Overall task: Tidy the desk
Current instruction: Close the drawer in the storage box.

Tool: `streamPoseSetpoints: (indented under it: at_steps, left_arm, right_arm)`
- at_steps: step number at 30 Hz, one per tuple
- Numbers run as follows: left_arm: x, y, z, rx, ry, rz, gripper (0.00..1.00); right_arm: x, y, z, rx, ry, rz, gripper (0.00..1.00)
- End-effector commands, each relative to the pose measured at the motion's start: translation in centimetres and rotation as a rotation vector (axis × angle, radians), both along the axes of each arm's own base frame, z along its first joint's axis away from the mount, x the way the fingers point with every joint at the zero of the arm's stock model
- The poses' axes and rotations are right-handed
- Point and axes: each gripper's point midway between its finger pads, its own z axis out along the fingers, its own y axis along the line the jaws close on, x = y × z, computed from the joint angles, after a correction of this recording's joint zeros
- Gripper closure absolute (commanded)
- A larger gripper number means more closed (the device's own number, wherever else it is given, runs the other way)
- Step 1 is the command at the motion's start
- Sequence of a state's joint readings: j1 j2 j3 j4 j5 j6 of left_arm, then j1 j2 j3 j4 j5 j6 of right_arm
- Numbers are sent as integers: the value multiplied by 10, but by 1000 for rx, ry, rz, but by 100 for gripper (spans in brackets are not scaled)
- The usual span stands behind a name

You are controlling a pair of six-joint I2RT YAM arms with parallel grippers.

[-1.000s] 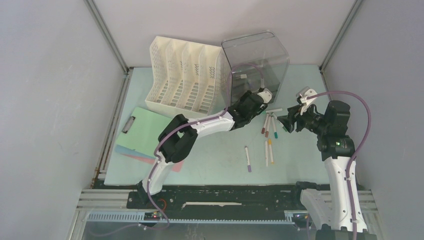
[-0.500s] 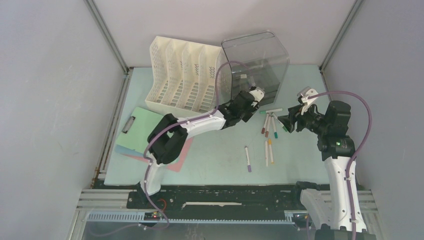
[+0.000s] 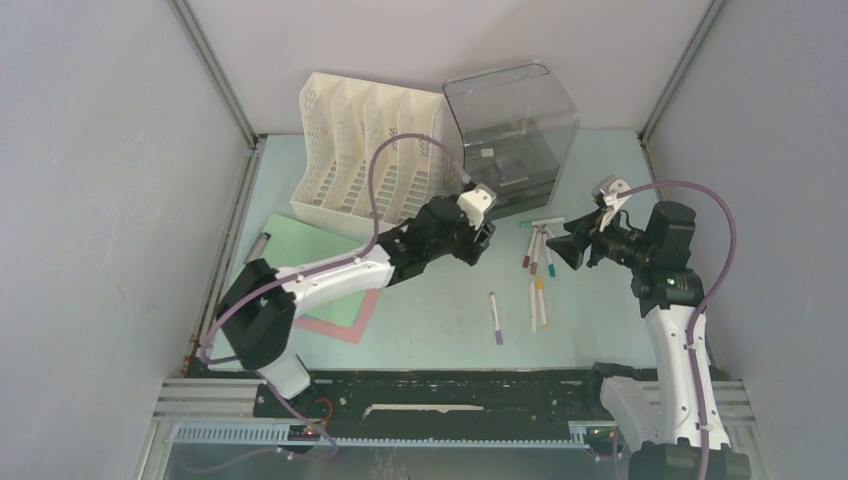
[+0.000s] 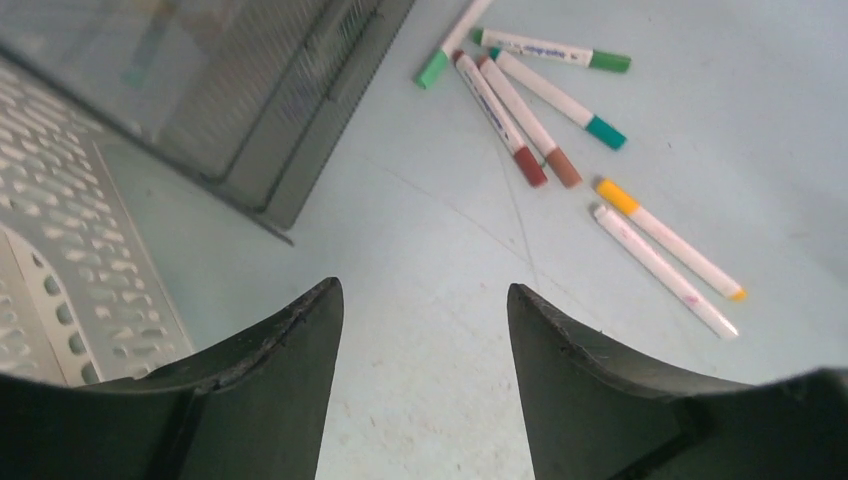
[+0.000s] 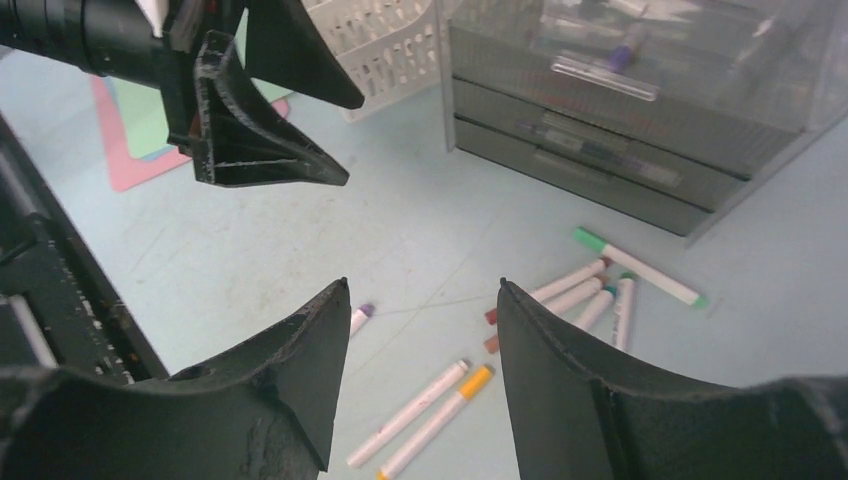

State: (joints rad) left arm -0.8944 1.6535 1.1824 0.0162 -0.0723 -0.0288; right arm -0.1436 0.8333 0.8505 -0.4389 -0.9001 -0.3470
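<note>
Left claw (image 3: 480, 240) retreated from drawers (image 3: 512, 125) over bare desk (image 3: 430, 320).

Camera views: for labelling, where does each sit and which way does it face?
Top external: above and behind the left arm and right arm, looking down on the desk; both show.
Left wrist: on the left arm, looking down at markers; own jaws show.
Right wrist: on the right arm, facing the drawer unit; own and left jaws show.
Wrist views share markers and drawer unit.
</note>
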Motion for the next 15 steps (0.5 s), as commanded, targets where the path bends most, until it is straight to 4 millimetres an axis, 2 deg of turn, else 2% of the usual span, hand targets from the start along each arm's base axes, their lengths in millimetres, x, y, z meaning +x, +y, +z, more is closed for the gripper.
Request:
streamPoseSetpoints:
  at_steps: [1, 7, 10, 13, 15]
  left_arm:
    - [-24, 13, 25, -109, -24, -33, 31]
    - [-48, 51, 26, -170, -47, 15, 28]
    - [-56, 71, 23, -200, -57, 60, 23]
    - [-61, 90, 21, -230, -70, 123, 16]
    - [-64, 101, 19, -248, -75, 151, 12]
  right_arm:
    - [-2, 13, 1, 88, 12, 85, 37]
    - [4, 20, -15, 142, 87, 145, 35]
    - [9, 22, -22, 172, 130, 160, 32]
    - [16, 25, -29, 220, 185, 185, 24]
    - [20, 28, -33, 267, 239, 198, 24]
